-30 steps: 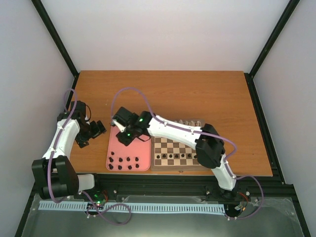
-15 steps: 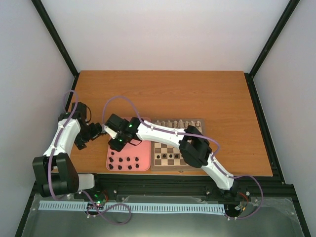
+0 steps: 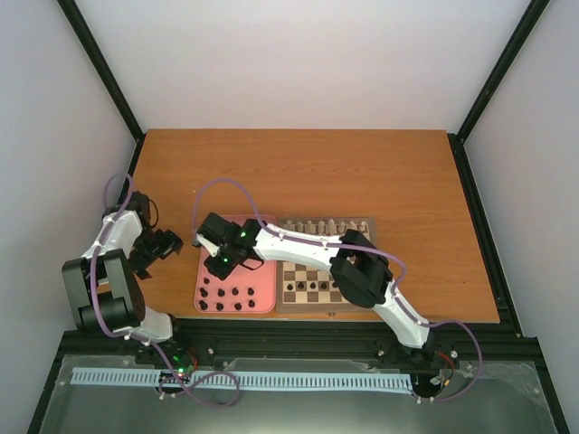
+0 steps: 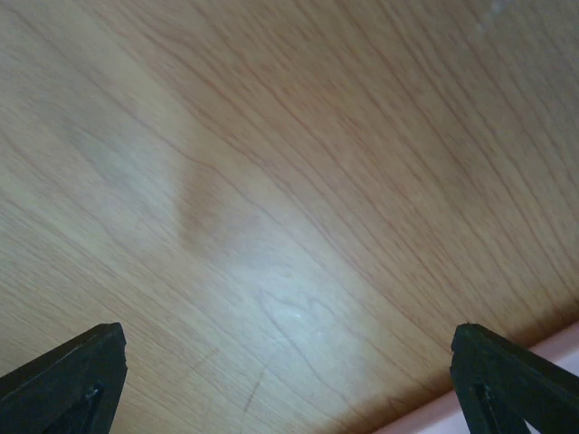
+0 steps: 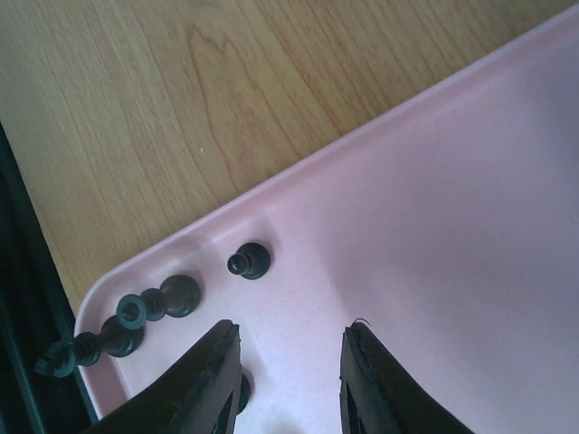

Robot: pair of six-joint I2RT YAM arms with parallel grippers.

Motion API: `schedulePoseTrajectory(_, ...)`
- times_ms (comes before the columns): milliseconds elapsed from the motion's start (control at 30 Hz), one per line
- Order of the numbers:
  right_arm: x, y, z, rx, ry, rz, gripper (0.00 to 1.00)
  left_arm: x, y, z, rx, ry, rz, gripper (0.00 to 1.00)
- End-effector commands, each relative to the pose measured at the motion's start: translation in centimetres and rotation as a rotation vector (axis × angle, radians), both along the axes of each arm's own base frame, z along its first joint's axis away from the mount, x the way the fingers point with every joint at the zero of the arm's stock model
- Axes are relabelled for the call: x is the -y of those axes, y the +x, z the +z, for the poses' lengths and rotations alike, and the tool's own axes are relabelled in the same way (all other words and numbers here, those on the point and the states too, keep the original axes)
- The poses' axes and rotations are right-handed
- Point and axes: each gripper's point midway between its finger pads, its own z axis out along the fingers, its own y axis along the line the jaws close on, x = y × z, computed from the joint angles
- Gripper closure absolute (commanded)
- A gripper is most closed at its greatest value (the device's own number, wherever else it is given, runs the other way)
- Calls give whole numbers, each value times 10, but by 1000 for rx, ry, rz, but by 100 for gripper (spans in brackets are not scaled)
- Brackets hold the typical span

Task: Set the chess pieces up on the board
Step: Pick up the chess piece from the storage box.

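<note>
Tiny dark chess pieces (image 3: 226, 298) lie at the pink tray's (image 3: 262, 285) near end. Others stand on the checkered board (image 3: 317, 308), with cream ones (image 3: 330, 224) along its far row. The right claw (image 5: 289, 362) gapes above the tray, and the left claw (image 4: 289, 389) gapes above the wooden worktop (image 3: 362, 172). White walls (image 3: 298, 63) surround it.

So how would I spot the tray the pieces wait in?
On the wooden table, look just left of the checkered board. The tray, under the right gripper, holds dark pieces along its near edge and, unlike the board, is plain pink.

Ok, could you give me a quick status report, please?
Left fingers open over table. Right fingers open over pink tray, dark pieces close by. Nothing blocking.
</note>
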Motion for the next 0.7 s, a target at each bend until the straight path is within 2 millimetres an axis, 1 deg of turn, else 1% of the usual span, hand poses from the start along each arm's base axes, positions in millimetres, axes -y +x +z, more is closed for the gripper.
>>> schedulePoseTrajectory(0,-11,5,33,34,79,3,68,-21,5,0,27,-4,78,0)
schedulePoseTrajectory(67,-15,0,25,0,68,29,68,-25,2,-3,21,-20,107,0)
schedulePoseTrajectory(133,-20,-5,16,-35,56,50,68,-23,2,-6,32,-43,121,0)
schedulePoseTrajectory(233,-23,-6,3,-57,31,60,67,-22,1,-5,40,-46,125,0)
schedulePoseTrajectory(367,-31,-7,-2,-77,29,78,66,-21,3,0,60,-46,122,0)
schedulePoseTrajectory(600,-32,-14,-13,-119,9,111,66,-21,4,-1,54,-53,121,0)
schedulePoseTrajectory(667,-30,-17,-21,-134,-7,117,66,-21,5,-1,58,-53,121,0)
